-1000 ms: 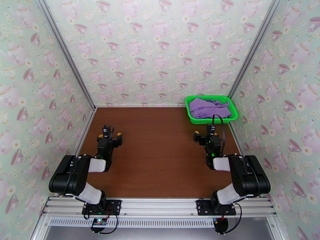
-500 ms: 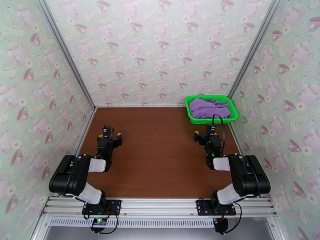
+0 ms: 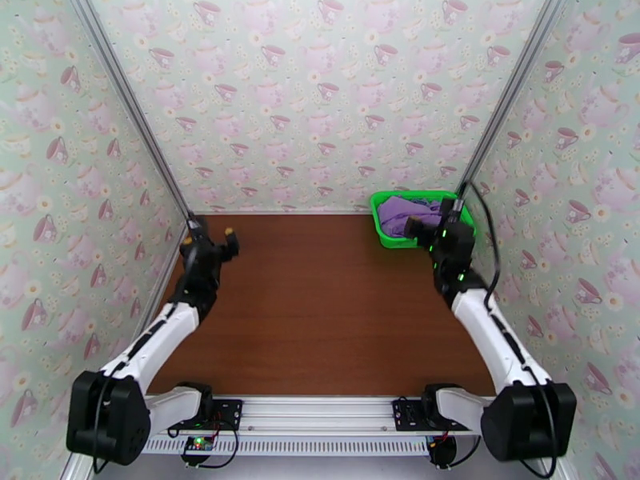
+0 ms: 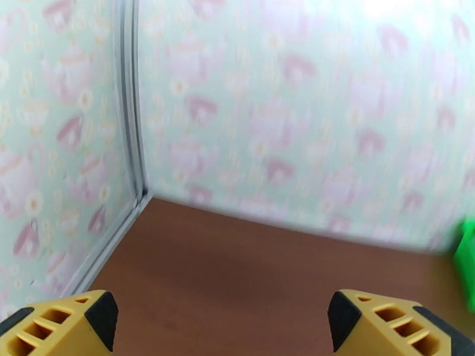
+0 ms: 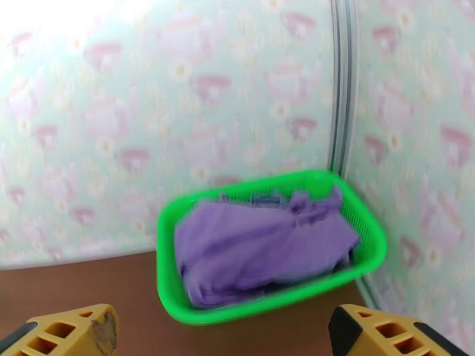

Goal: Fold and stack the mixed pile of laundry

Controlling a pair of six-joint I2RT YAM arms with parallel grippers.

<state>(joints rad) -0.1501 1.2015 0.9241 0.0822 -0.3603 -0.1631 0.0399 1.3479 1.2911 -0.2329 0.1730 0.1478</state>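
Observation:
The mixed laundry pile (image 3: 398,212) lies bunched in a green mesh basket (image 3: 386,235) at the table's far right corner. In the right wrist view the pile (image 5: 261,244) shows a crumpled purple cloth on top, with a strip of blue-grey cloth (image 5: 267,202) at the back. My right gripper (image 3: 433,218) hangs open just at the basket's near rim (image 5: 172,292), with nothing between its yellow fingertips (image 5: 71,334). My left gripper (image 3: 210,237) is open and empty over the far left of the table, close to the left wall; its fingertips (image 4: 77,327) frame bare brown tabletop.
Teacup-patterned walls close in the brown table (image 3: 320,306) at the back and on both sides, with metal corner posts (image 3: 480,154). The basket's edge (image 4: 467,262) peeks in at the right of the left wrist view. Open tabletop stretches between the two arms.
Both arms have stretched out from their folded rest. The right gripper has travelled to the basket, the left one toward the far left wall. Both jaws stayed open.

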